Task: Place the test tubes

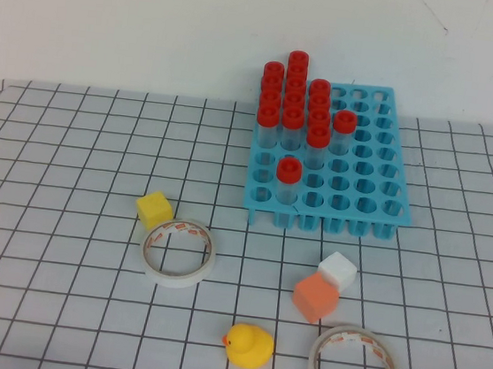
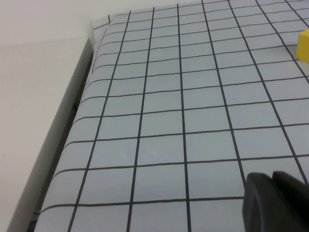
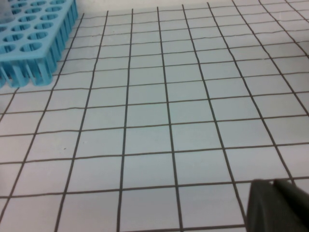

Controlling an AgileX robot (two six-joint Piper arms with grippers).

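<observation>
1. Many red-capped test tubes [image 1: 293, 101] stand packed cap to cap in the left part of the blue rack [image 1: 370, 154], which sits toward the far side of the table [image 1: 52, 171]. One lone tube [image 1: 288, 179] stands apart in a nearer row. I see no tube lying loose on the table.
2. Reaching into the packed cluster is the main risk. With so little room between caps, a finger could nudge a neighbouring tube, tilt it, or lift it along.
3. The rack looks light, so a sideways push or a tube jammed in its hole could shift or tip it.
4. Clutter lies between the robot and the rack: a yellow cube [image 1: 154, 209], two tape rolls [image 1: 178, 252], a duck [image 1: 249, 345], an orange cube [image 1: 315, 297] and a white cube [image 1: 337, 269]. An arm coming in low could sweep them.
5. The left gripper [image 2: 272, 180] is low over bare table near its left edge, with its fingers [image 2: 289, 198] pressed together on nothing. The right gripper [image 3: 275, 186] is over bare table well apart from the rack's corner, likewise closed and empty.
6. Neither arm shows in the high view, and both grippers are cut off at their wrist pictures' edges.
7. The rear tubes overlap, so an exact count is unsure.
</observation>
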